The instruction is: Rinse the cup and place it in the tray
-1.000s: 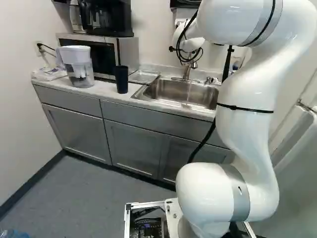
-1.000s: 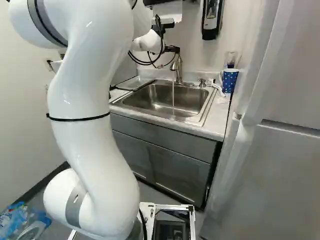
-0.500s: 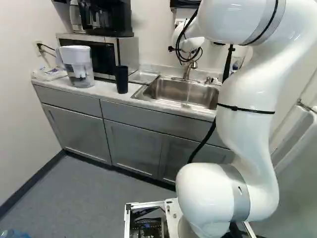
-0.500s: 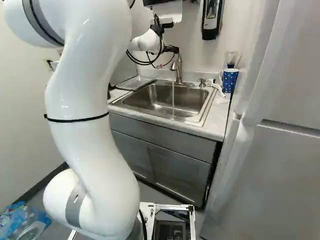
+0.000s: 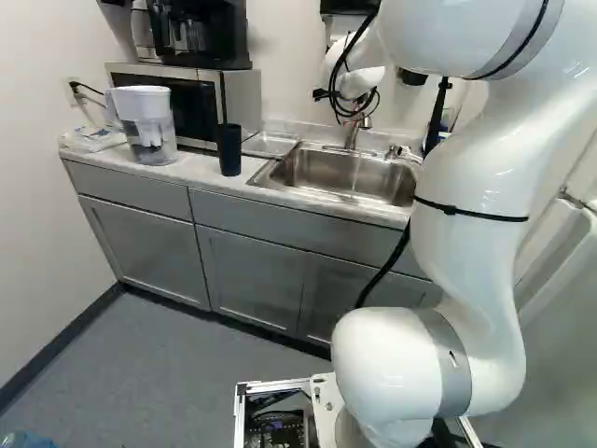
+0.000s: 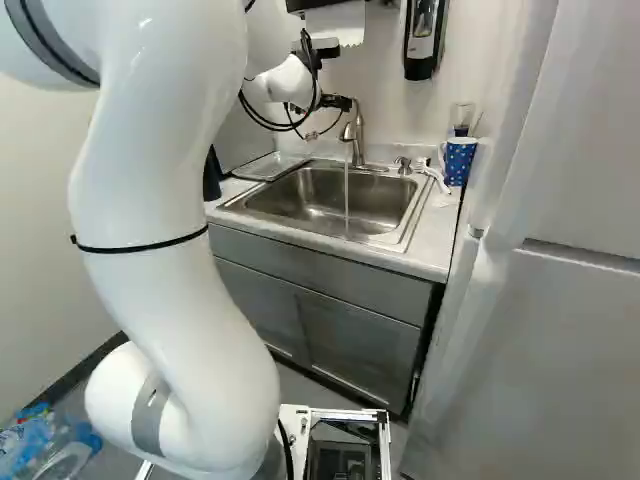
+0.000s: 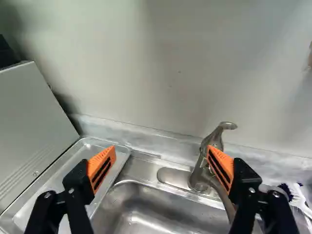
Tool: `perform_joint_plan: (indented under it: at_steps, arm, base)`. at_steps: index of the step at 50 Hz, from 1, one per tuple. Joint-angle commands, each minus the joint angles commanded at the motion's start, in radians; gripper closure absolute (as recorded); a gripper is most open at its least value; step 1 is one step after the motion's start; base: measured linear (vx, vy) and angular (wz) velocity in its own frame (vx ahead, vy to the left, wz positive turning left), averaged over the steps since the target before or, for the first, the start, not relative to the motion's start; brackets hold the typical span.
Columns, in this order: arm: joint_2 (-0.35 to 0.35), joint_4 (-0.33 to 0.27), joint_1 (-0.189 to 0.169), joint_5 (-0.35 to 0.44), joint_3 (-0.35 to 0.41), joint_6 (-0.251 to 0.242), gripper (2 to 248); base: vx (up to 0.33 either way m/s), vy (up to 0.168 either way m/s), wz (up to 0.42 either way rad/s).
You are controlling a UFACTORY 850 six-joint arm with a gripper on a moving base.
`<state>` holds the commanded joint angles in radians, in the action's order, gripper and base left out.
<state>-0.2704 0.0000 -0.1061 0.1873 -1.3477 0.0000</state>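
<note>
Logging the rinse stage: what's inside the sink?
A thin stream of water falls from the faucet into the sink. The bottom close under its near rim is hidden by that rim, so anything there can't be seen.

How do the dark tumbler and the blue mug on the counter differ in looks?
The dark tumbler is plain, while the blue mug is patterned with light spots. The dark tumbler is tall and slim; the blue mug is squatter. The dark tumbler shows no handle, while the blue mug has a pale one. Both stand upright on the counter.
</note>
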Motion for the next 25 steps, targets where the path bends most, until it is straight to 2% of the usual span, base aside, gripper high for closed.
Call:
perform_joint_plan:
  at_steps: [25]
  arm:
    - [0.080,0.000,0.003,-0.004,0.055,0.000,3]
  base:
    - [0.000,0.000,0.000]
